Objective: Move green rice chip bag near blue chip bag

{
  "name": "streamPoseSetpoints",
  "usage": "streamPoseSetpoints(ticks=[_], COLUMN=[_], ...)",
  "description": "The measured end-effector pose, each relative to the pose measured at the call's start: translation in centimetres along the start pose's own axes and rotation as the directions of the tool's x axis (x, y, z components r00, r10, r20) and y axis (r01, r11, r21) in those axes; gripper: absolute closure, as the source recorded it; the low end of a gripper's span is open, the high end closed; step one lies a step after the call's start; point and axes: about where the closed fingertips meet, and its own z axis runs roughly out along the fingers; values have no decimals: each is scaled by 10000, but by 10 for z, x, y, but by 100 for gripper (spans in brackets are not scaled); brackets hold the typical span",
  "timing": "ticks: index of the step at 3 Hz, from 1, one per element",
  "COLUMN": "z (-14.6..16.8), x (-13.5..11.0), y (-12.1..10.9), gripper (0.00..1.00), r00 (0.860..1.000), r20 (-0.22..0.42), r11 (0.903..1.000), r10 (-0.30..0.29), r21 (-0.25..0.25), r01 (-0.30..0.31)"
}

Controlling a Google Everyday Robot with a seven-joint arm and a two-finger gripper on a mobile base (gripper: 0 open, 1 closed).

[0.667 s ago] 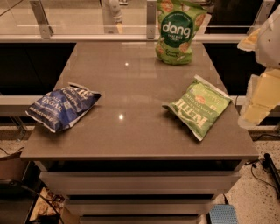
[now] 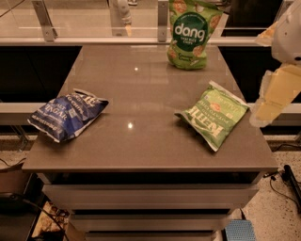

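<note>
1. The green rice chip bag (image 2: 190, 34) stands upright at the far edge of the tabletop (image 2: 141, 94), right of centre, with its top at the upper edge of the view.
2. The pincer (image 2: 223, 4) shows as a pale shape beside the tabletop's right side, well away from the bag. It is apart, not clamped on the bag.
3. The blue chip bag (image 2: 68, 114) lies flat near the left edge, well apart from the green rice chip bag.
4. A lighter green Kettle bag (image 2: 214, 115) lies flat near the right edge.
5. The robot's pale arm (image 2: 277, 89) hangs just beside the tabletop's right side.
</note>
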Motion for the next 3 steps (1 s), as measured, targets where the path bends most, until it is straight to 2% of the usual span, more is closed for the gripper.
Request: streamPoseSetpoints(ticks=[1,3], z=[4,2], x=[-6,-20], y=[-21,-71], gripper=[0,0], r00=[9997,9954], r20=[-62,-891], r11=[9996,9985], r10=[227,354], r21=[185,436], r01=[-226,-316])
